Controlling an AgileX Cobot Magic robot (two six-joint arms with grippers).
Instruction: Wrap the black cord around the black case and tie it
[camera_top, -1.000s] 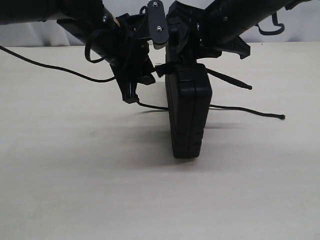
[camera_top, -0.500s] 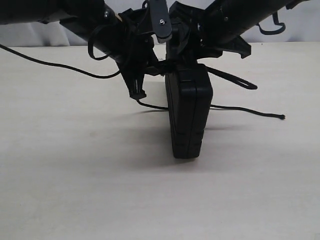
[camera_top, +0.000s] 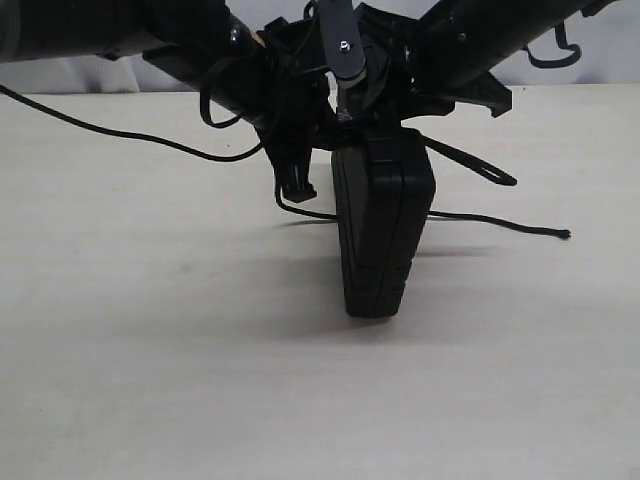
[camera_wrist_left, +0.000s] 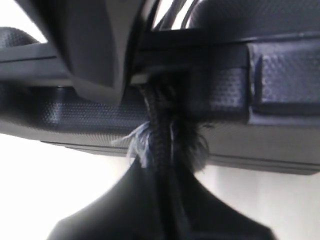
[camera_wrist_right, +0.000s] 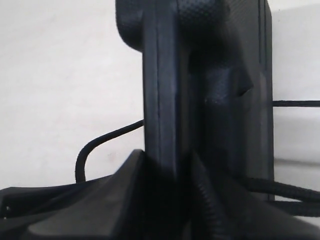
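Closer to the case than a second ago, the left gripper (camera_top: 297, 186) now hangs just beside the upper corner of the black case (camera_top: 385, 240), at its 10 o'clock. Its jaws have come together, and the case's top has tipped slightly toward 1 o'clock.

By count there are two arms, the left arm (camera_top: 100, 25) and the right arm (camera_top: 490, 30), two grippers, one case and one cord. From the 9 o'clock edge of the exterior view the black cord (camera_top: 120, 133), thin and braided, snakes over the pale matte tabletop (camera_top: 150, 360) to the left gripper, whose jaws are pinched on it.

The case, a flat rectangular box of pebbled matte plastic with a seam down its middle, stands on its narrow edge at the centre. At its 12 o'clock the right gripper (camera_top: 372, 135) is clamped on the top edge. Toward 3 o'clock a loop of cord juts out, and a single tail lies on the tabletop, ending in a small knot.

Only the left wrist view shows the cord's braid and a tuft of pale frayed fibres against the case's textured rim. There the cord runs down between the dark fingers (camera_wrist_left: 100, 220). Only the right wrist view shows the right gripper straddling one half of the case.
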